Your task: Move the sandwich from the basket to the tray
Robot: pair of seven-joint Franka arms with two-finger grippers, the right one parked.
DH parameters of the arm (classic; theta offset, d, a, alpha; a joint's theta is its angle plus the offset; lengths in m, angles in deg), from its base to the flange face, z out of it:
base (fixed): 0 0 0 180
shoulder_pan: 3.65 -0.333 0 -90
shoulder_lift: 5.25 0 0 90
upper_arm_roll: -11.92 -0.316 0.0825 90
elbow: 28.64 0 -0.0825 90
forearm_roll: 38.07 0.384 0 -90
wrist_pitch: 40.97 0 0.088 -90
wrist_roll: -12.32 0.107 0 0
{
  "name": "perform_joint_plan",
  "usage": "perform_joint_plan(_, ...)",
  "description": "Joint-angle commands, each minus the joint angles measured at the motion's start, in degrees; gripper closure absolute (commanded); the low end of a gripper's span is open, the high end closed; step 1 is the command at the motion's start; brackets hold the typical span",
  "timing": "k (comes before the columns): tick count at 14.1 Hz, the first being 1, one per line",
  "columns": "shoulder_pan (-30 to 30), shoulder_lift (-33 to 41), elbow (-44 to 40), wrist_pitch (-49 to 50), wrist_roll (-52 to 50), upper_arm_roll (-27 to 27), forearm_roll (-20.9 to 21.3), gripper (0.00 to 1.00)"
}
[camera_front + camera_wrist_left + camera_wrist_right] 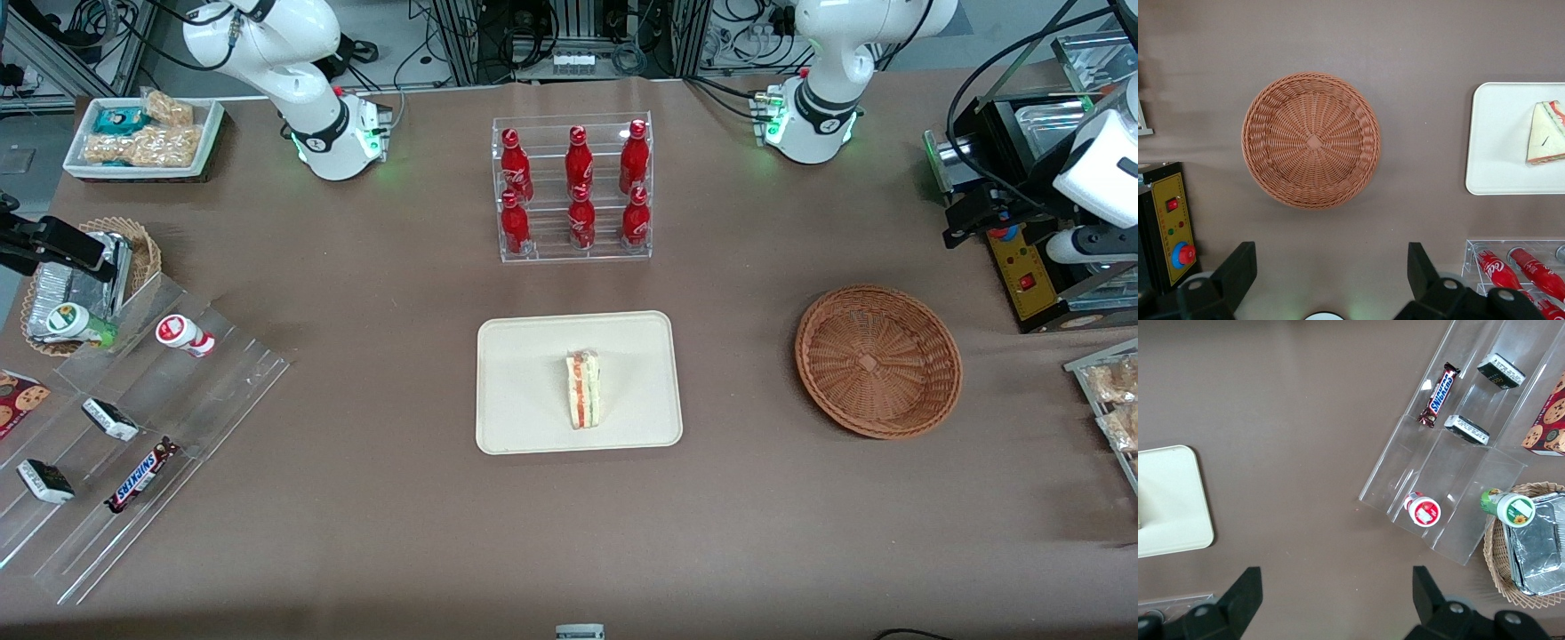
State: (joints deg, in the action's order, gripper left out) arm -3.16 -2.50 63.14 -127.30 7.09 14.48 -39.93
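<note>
Since the sandwich (584, 389) already lies on the tray (516, 418), near its middle and clear of the rim, the main part of the task looks done. It rests on its side with the red and green filling showing along the cut edge, and nothing touches it. The basket (878, 360) sits bare on the brown worktop (382, 516), well apart from the tray toward the working arm's end, with nothing left inside its woven bowl.

From the left wrist view the gripper (1331, 273) hangs high above the worktop beside the basket, its jaws spread wide and holding nothing; both dark fingers (1237, 270) stand far apart with only bare cloth between them. Its arm is raised at the working arm's end of the worktop, near a yellow control box (1027, 284).

Judging by this, what remains is little: at most the arm settling back to rest. A rack of red bottles (573, 188) stands farther from the front camera than the tray, untouched.
</note>
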Motion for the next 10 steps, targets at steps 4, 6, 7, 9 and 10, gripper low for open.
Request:
perform_joint_plan(4,-0.3,0.9,1.0,-0.4,0.2,0.6,0.8,0.0)
perform_joint_plan(6,-0.3,1.0,1.1,-0.2,0.1,0.6,0.7,0.0)
perform_joint_plan(7,-0.3,1.0,1.0,0.0,0.1,0.5,0.7,0.0)
perform_joint_plan(9,-0.1,1.1,0.9,0.5,-0.7,0.7,0.7,0.0)
perform_joint_plan(10,0.0,1.0,0.9,0.5,-1.2,0.9,0.7,0.0)
